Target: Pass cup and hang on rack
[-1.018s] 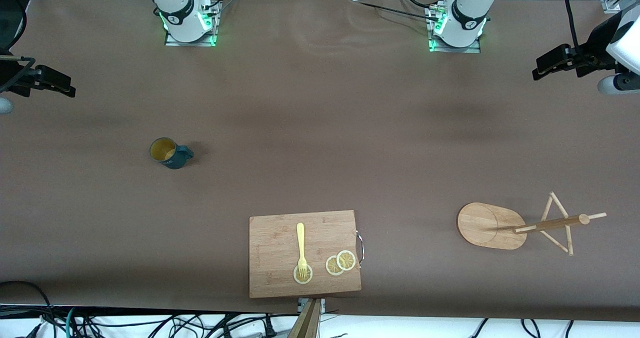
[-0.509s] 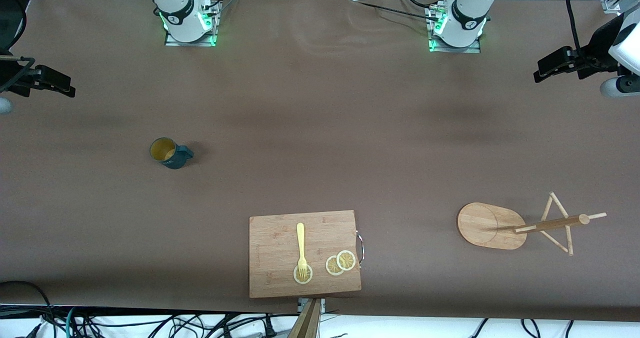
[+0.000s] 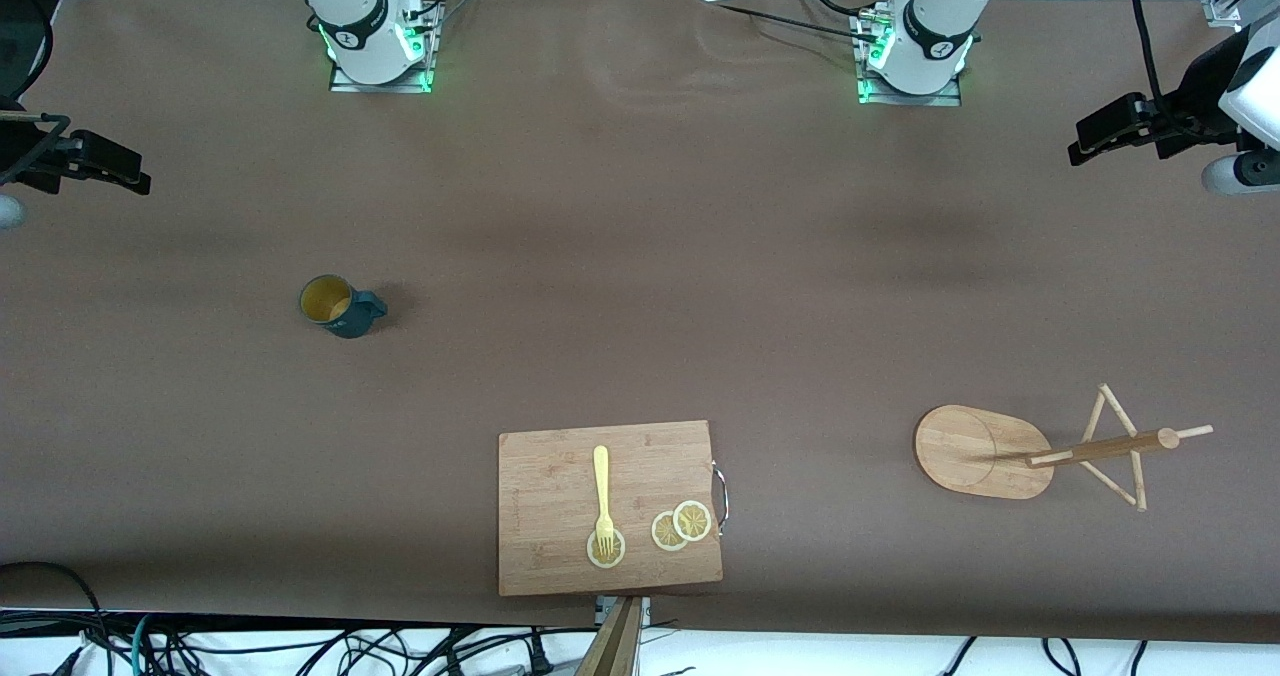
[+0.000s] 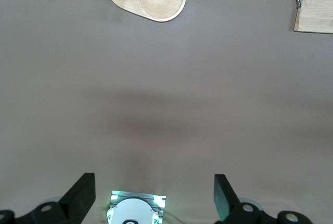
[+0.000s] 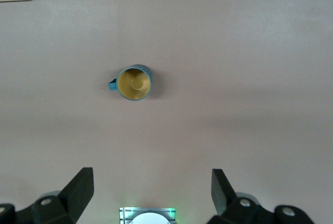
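Your small dark teal mug with the mustard-yellow inside (image 3: 340, 306) stands upright and untouched on the brown tabletop (image 3: 640, 256), well apart from the rectangular wooden cutting board (image 3: 560, 476), toward the right arm's end, farther from the front camera than that board; likely staged so the right arm picks first. Light bamboo mug stand with oval base (image 3: 975, 451) sits toward the left arm's end from the board, about level with it, so you need a handover. Right end effector (image 5: 151, 193) hangs high over the tabletop above the mug, fingers spread wide, empty. Left end effector (image 4: 154, 193) hangs high near its own end, wide too, holding nothing. The board carries a yellow fork (image 3: 602, 491) and lemon slices (image 3: 680, 526), no use here.
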Available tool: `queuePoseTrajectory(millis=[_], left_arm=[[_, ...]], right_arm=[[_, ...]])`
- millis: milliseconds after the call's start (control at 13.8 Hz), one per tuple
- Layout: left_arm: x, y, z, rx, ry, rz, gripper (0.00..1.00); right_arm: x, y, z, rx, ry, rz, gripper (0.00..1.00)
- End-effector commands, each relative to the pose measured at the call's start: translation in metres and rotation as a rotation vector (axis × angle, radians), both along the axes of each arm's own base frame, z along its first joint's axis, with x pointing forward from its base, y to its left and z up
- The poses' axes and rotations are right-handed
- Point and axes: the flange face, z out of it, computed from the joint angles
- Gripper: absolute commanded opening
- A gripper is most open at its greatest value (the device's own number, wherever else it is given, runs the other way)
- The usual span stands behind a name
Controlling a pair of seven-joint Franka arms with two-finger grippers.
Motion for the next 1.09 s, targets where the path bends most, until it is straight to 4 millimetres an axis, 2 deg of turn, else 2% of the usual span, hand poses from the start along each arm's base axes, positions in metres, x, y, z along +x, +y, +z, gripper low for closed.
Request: queuePoseTrajectory(millis=[0, 727, 1018], left_arm=[[0.003, 0.000, 0.005, -0.001, -0.003, 0.001, 1.00], [0.004, -0.002, 0.005, -0.002, -0.003, -0.002, 1.00], [0.006, -0.002, 0.003, -0.001, -0.001, -0.004, 1.00]], right_arm=[[-0.002, -0.005, 0.003, -0.005, -0.001, -0.002, 1.00], [-0.002, -0.005, 0.003, -0.006, -0.003, -0.003, 1.00], [0.010, -0.007, -0.014, -0.006, 0.008, -0.007, 1.00]])
